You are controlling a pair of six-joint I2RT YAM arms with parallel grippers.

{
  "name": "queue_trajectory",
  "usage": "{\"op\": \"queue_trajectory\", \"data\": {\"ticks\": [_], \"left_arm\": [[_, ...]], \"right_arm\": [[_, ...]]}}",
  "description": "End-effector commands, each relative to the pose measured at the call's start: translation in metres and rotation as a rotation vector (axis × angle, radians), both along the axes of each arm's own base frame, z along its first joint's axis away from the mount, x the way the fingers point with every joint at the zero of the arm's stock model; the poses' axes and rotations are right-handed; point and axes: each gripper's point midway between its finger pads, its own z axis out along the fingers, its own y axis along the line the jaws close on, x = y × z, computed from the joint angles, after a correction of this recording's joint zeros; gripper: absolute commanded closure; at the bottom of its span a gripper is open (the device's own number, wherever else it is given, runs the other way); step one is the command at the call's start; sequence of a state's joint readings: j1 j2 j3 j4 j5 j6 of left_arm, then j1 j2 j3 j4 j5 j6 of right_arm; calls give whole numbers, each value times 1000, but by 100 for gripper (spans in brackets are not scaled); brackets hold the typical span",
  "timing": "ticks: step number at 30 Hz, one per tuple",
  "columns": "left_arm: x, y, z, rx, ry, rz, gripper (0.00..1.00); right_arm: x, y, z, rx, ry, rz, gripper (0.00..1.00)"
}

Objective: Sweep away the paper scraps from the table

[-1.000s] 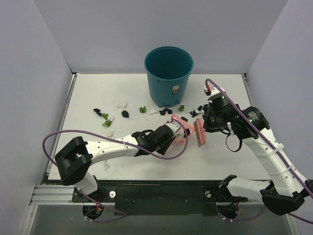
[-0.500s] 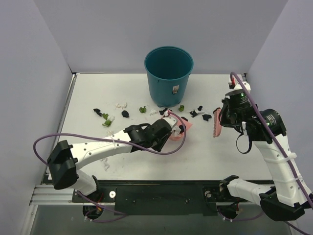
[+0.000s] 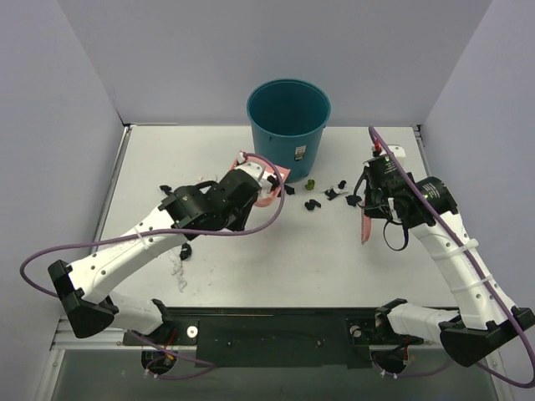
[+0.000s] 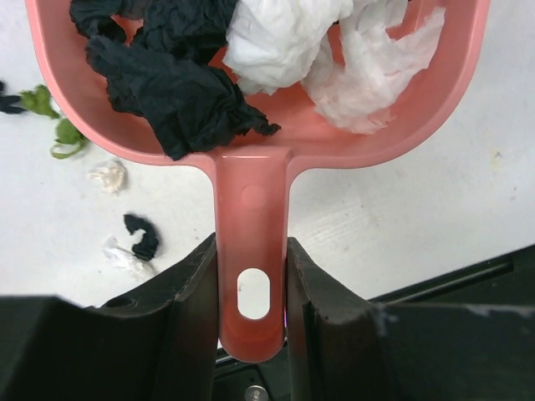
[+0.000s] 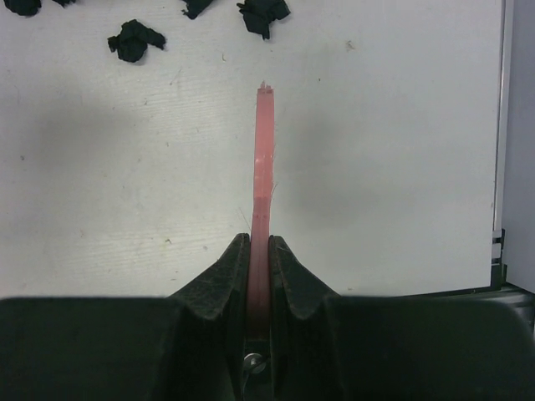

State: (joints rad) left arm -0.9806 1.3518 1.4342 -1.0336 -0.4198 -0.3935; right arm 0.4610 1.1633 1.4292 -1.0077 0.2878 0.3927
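- Since a second ago, the dustpan has swung from mid-surface toward 11 o'clock, up beside the teal bin; the brush has drawn back toward 3 o'clock.
- Left fingers clamp the dustpan's handle; right fingers pinch the brush's thin edge.
- Paper scraps lie on the surface at the bin's 5 o'clock, with more riding in the pan.
- Scraps look featherlight, soft and crumpled, likely to scatter or spill; they are better pushed with bristles than pinched.
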Motion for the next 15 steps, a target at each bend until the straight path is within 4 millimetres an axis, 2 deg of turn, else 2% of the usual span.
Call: {"op": "queue_trajectory", "data": {"ticks": [1, 4, 6, 7, 8, 9, 10, 15], "left_arm": [[21, 23, 52, -7, -86, 56, 100], [43, 30, 70, 17, -122, 71, 100], [65, 31, 98, 5, -185, 96, 100], [77, 30, 94, 34, -179, 97, 100], [85, 29, 113, -2, -217, 106, 100], [100, 29, 108, 33, -211, 112, 100], [109, 27, 124, 15, -248, 122, 100], [177, 28, 136, 123, -351, 160, 100]], "right_arm": [[6, 0, -9, -1, -2, -20, 100], [5, 0, -14, 4, 6, -23, 100], [3, 0, -15, 10, 6, -23, 100], [3, 1, -14, 16, 2, -22, 100], [2, 0, -15, 18, 1, -23, 100], [1, 0, -16, 15, 5, -22, 100], [0, -2, -15, 14, 2, -26, 100], [-5, -2, -13, 36, -12, -29, 100]]}}
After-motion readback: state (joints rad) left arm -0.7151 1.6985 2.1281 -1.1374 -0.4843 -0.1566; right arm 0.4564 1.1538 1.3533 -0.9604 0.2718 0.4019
